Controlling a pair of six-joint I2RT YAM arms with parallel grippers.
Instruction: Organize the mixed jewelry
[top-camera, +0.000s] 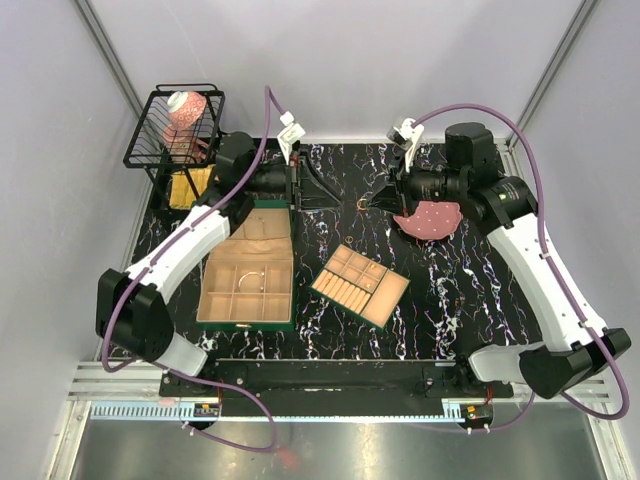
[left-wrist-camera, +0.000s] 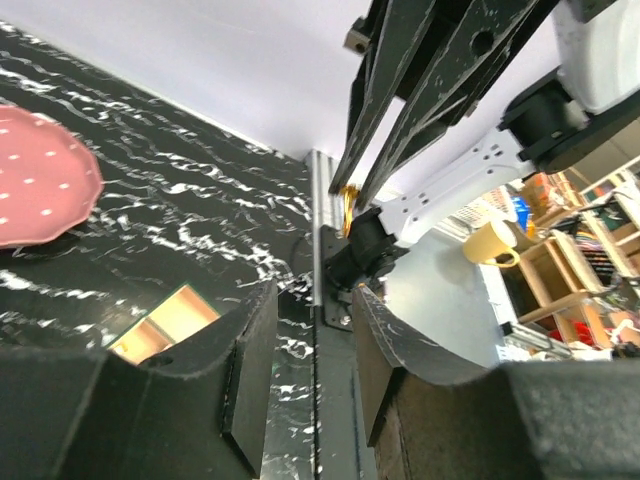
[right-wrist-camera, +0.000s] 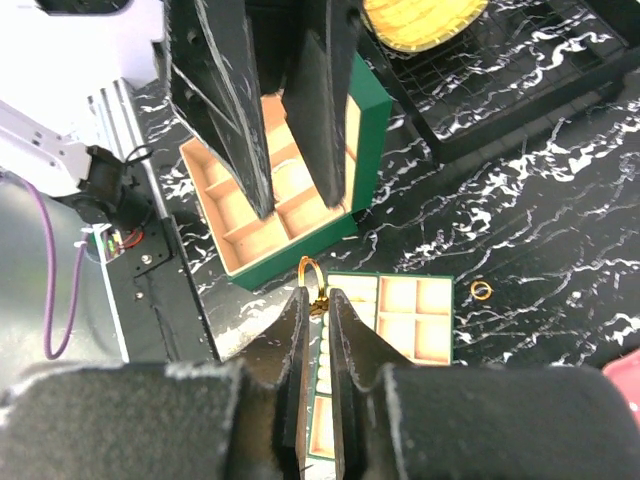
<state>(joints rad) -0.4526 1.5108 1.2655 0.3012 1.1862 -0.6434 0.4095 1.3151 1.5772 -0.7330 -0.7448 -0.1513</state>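
There were two green boxes with beige compartments (top-camera: 225, 300), one pink white-dotted plate (top-camera: 432, 216), one black wire basket (top-camera: 145, 130) at the far left corner, and two gold wire hoops (right-wrist-camera: 481, 290).

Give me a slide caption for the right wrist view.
Right tool pinches a gold hoop, facing the open left tool.
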